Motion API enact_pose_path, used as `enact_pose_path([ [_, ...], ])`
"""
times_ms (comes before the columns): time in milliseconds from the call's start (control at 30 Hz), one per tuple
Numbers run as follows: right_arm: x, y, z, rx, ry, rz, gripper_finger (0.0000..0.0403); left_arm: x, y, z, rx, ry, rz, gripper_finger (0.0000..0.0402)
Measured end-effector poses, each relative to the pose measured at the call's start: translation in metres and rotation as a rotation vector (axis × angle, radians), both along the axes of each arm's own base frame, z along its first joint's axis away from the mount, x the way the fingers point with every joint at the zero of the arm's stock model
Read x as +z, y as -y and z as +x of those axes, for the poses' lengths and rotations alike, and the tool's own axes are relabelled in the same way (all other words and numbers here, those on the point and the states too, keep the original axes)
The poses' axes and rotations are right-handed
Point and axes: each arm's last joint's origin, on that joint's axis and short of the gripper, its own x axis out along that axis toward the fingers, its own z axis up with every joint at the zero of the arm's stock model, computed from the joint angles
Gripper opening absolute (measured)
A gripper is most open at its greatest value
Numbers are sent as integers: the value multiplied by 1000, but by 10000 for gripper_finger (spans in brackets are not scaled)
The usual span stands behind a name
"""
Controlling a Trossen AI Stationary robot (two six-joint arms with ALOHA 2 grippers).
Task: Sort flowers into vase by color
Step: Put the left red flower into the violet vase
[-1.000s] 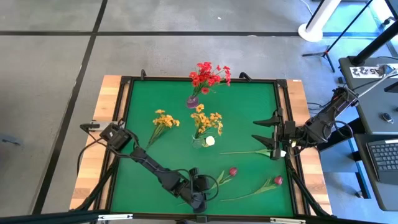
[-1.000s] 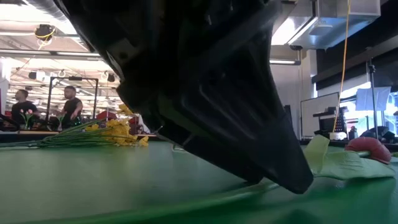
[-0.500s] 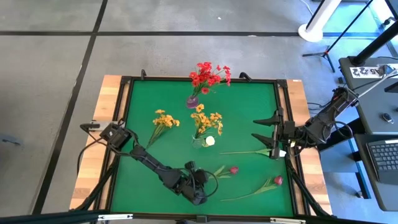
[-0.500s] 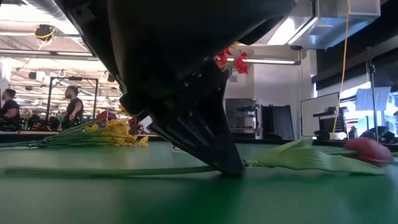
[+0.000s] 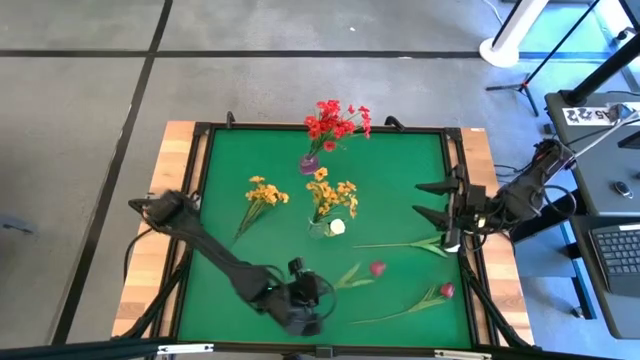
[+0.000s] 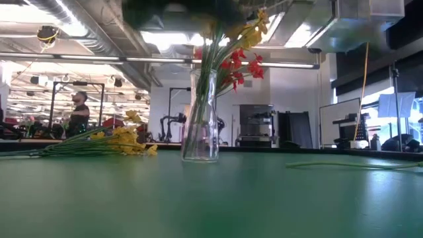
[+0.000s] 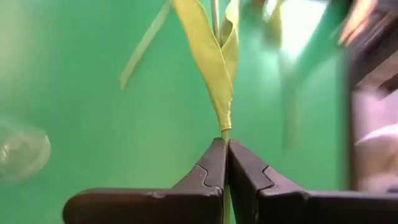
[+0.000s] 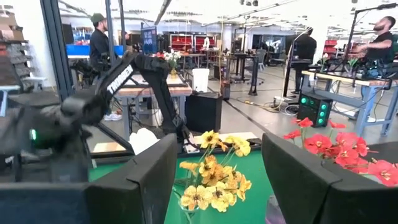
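The left arm stretches low across the green worktop (image 5: 400, 190) toward its near edge, its pincer (image 7: 224, 163) clamped tight on the stem of a dark-red bud flower (image 5: 377, 268), which angles away from it. The right arm waits at the right edge, raised, its pincer (image 5: 432, 200) spread wide and holding nothing, facing the yellow bunch in its vase (image 8: 213, 180).

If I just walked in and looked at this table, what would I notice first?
Probably the bright red flowers standing in a vase at the far edge of the green table, with yellow-orange flowers in a clear vase in the middle. Then the left claw near the front edge, shut on the stem of a dark-red bud flower. The right claw waits open at the right side.
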Motion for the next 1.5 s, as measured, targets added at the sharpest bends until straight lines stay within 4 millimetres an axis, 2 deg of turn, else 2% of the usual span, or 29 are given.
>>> enact_pose_path([
  [133, 2, 4, -4, 0, 16, 13, 232, 47, 13, -29, 0, 148, 78, 1],
  [300, 2, 4, -5, 1, 14, 9, 232, 114, 28, -81, 57, 391, 247, 1],
  [400, 2, 4, -5, 6, 10, 2, 232, 138, 34, -104, 114, 458, 406, 0],
  [467, 1, 4, -5, 19, 4, -7, 232, 150, 31, -109, 120, 462, 453, 0],
  [533, 0, 3, -4, 27, -6, -17, 232, 156, 23, -106, 71, 456, 426, 0],
  [633, -2, 3, -4, 27, -19, -29, 232, 154, 8, -83, -43, 423, 368, 0],
  [733, -3, 3, -4, 28, -32, -40, 232, 153, -15, -61, -54, 395, 396, 0],
  [833, -4, 1, -3, 52, -43, -52, 232, 168, -36, -43, -113, 463, 435, 0],
  [900, -6, 0, -2, 70, -51, -61, 232, 180, -51, -33, -191, 567, 454, 0],
  [967, -7, -2, 0, 85, -59, -70, 232, 187, -71, -31, -225, 650, 480, 0],
  [1100, -10, -4, 1, 110, -80, -66, 232, 187, -114, -41, -218, 758, 485, 0],
  [1167, -12, -4, 1, 116, -96, -64, 232, 179, -134, -51, -204, 819, 480, 0],
  [1300, -16, -4, 1, 116, -127, -66, 232, 149, -169, -77, -166, 975, 481, 0],
  [1400, -16, -4, 1, 116, -131, -67, 232, 122, -195, -96, -128, 1121, 490, 0],
  [1500, -16, -4, 1, 116, -129, -64, 232, 94, -221, -110, -105, 1197, 478, 0],
])
